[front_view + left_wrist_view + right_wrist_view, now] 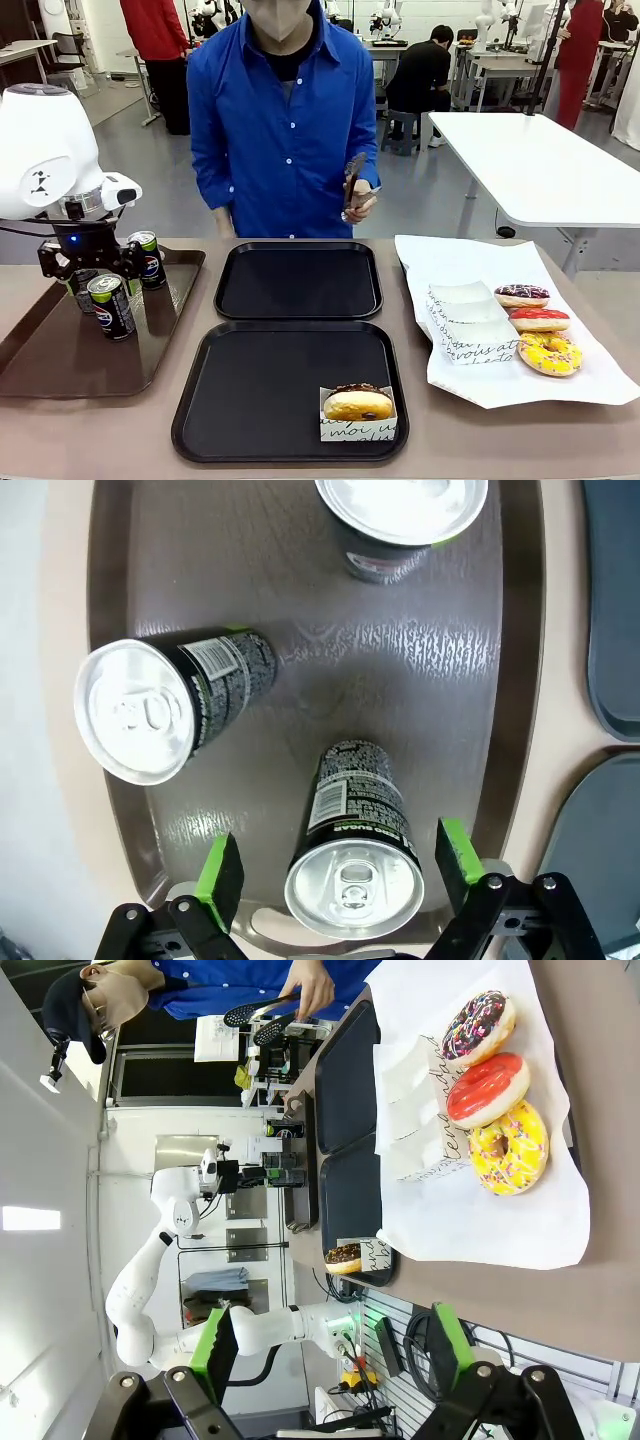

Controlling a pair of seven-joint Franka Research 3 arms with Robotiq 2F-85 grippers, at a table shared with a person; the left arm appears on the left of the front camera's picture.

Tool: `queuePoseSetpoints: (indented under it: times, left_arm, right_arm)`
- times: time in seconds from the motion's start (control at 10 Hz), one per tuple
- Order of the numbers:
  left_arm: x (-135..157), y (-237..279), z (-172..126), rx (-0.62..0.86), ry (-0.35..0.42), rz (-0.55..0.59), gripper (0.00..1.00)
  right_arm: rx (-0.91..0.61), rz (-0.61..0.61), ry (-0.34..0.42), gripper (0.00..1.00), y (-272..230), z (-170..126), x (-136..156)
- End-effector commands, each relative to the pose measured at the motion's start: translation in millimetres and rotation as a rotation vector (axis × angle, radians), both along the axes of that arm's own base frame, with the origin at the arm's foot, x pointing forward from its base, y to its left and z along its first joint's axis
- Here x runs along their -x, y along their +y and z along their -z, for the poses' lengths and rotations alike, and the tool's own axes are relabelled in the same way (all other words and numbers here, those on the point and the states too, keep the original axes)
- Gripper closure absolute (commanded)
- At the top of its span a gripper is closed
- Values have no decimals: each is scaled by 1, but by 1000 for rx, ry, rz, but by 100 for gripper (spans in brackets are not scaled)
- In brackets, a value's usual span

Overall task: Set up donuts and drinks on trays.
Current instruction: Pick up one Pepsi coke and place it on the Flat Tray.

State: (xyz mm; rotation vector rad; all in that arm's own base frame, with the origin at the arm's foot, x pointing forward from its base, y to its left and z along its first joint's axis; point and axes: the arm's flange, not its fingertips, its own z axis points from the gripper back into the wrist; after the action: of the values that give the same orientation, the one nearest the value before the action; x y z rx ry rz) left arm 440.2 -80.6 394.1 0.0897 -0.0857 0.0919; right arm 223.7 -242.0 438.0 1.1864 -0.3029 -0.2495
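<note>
You had the left gripper point(340, 865) spread wide over the brown tray point(400, 680) at the left end of the table point(500, 440). Its green pads point(222, 872) stood on either side of an upright can point(352, 800). As far as the wrist view lets me judge, both pads were just clear of its sides rather than touching it. Two more drinks stood on that tray. One can point(112, 305) was to the left, beyond the gripper, and the far can point(150, 258) was beyond it, close to the tray's right rim.

Your right gripper point(333, 1345) was spread as well, its pads wide apart, and it looked in at the table from the right side.

The two black trays lay in the middle, one behind the other. The far black tray point(298, 280) sat just beyond the near black tray point(260, 390). In the near tray's near right corner lay a sleeved donut point(358, 405) with chocolate icing, its paper printed in black cursive.

To the right, a white paper point(450, 260) carried three donuts in a row. The chocolate donut point(521, 295) was farthest, the red donut point(538, 319) lay in the middle and the yellow donut point(549, 353) was nearest, each just beside the next. Paper sleeves point(465, 320) lay to their left.

At the far side stood a person point(285, 130) in a blue shirt, with tongs point(353, 180) held in one hand point(358, 205).
</note>
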Motion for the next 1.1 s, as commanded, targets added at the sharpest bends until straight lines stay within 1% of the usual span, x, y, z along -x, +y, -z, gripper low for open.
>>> queuePoseSetpoints:
  times: [0.0,0.4,0.5,0.6,0.7,0.8,0.9,1.0]
  left_arm:
    - [4,-7,-2,43,11,-46,0]
    - [0,-3,3,52,4,-64,0]
    - [2,-3,4,56,7,-67,3]
    - [3,-2,3,54,8,-64,17]
    - [3,-2,0,46,12,-63,21]
    - [2,-3,-2,40,15,-63,35]
    - [1,-3,-2,36,19,-62,39]
    - [2,-2,-2,32,19,-61,53]
  right_arm:
    - [-17,3,-18,0,1,0,-3]
    - [-17,3,-18,0,1,0,-3]
    - [-17,3,-18,0,1,0,-3]
    - [-17,3,-18,0,1,0,-3]
    - [-17,3,-18,0,1,0,-3]
    - [-17,3,-18,0,1,0,-3]
    - [-17,3,-18,0,1,0,-3]
    - [-17,3,-18,0,1,0,-3]
